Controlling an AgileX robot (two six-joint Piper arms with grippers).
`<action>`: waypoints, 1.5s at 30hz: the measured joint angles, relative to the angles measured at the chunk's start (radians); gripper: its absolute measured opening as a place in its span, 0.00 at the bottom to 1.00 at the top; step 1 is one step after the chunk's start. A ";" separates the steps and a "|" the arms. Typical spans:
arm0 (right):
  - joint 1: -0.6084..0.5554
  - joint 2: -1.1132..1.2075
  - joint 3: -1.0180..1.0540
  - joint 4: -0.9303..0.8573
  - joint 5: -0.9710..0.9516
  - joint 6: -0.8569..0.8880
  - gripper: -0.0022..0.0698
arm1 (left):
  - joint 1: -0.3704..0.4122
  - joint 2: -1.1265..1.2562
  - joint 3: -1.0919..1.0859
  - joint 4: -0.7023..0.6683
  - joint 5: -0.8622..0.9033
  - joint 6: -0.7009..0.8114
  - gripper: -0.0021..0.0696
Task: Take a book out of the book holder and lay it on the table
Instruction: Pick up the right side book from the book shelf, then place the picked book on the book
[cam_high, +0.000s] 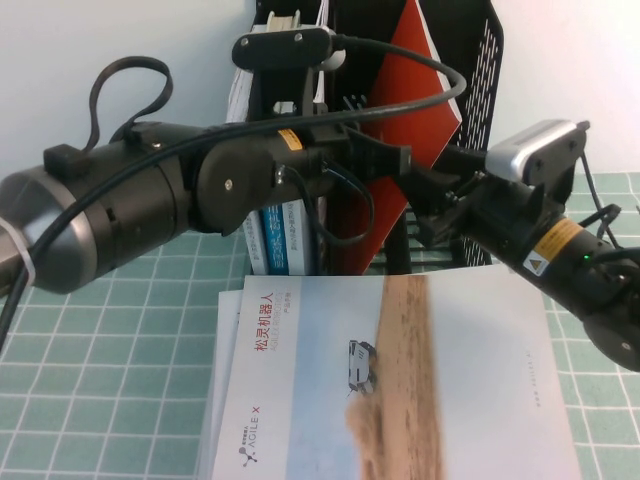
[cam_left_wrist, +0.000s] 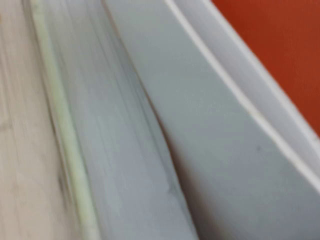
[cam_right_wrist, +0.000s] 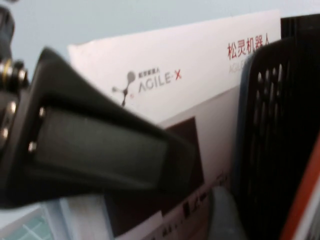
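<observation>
High view puts the black book holder (cam_high: 480, 60) at the top centre of the frame, with the red book (cam_high: 425, 70) leaning on a slant inside it, not yet taken out. Thick blue-and-white books (cam_high: 280, 235) stand in the compartment toward the left. A white-and-sandy brochure (cam_high: 400, 380) lies flat on the green tiled table (cam_high: 100, 380), filling the lower centre.

The left gripper (cam_high: 385, 160) reaches from the left into the middle of the holder, right at the red book's lower edge; I cannot tell whether its fingers are spread or closed. Its wrist view shows only pale pages and a red cover very close.

The right gripper (cam_high: 440, 195) sits at centre right by the holder's right side, fingers apart and holding nothing, probably about to grasp the red book.
</observation>
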 joint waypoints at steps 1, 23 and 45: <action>0.006 0.010 -0.016 0.007 -0.001 -0.002 0.53 | 0.001 0.000 0.000 0.002 0.006 0.000 0.03; 0.016 -0.228 -0.072 0.039 0.029 -0.219 0.05 | 0.001 -0.244 0.000 0.013 0.260 0.007 0.03; 0.018 -0.746 -0.038 -1.153 0.484 0.466 0.05 | 0.001 -0.750 -0.004 0.012 0.676 0.158 0.03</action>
